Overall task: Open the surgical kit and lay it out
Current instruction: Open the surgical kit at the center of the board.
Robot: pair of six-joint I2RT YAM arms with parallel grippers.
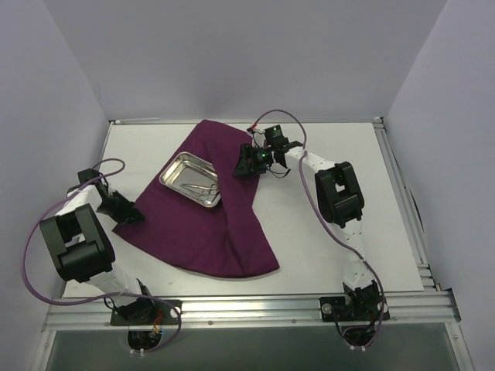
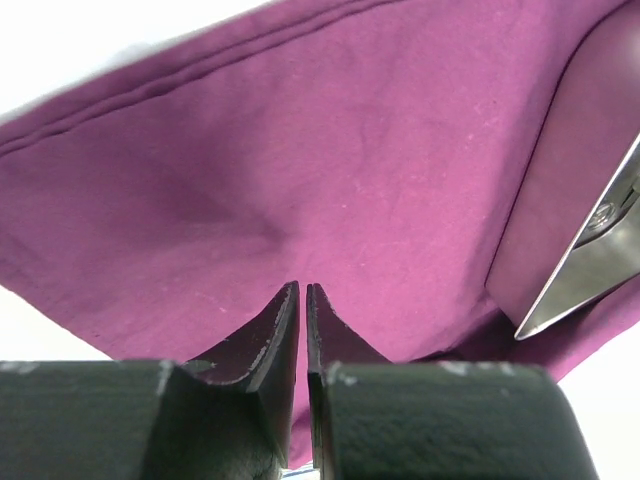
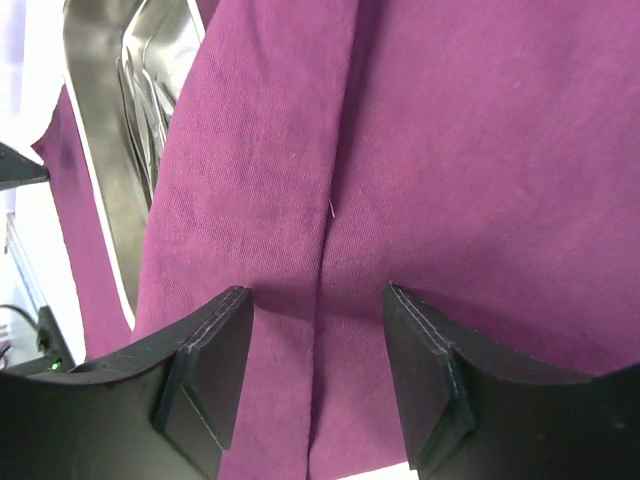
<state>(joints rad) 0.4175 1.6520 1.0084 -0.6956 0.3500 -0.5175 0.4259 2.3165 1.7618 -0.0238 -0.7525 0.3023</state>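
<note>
The surgical kit's magenta cloth wrap (image 1: 209, 228) lies spread over the left-middle of the white table (image 1: 325, 255). On it stands the steel tray (image 1: 191, 179) with thin ring-handled instruments (image 1: 203, 188) inside. My left gripper (image 1: 131, 215) is at the cloth's left edge. In the left wrist view its jaws (image 2: 302, 290) stand a narrow slit apart over the cloth (image 2: 330, 150), gripping nothing, with a tray corner (image 2: 600, 260) at the right. My right gripper (image 1: 244, 164) is just right of the tray. It is open (image 3: 318, 293), straddling a crease in the cloth (image 3: 450, 150), beside the tray (image 3: 95, 150).
Purple cables loop from both arms (image 1: 35, 232) (image 1: 278, 116). White walls close in the table on the left, back and right. A metal rail (image 1: 255, 309) runs along the near edge between the arm bases.
</note>
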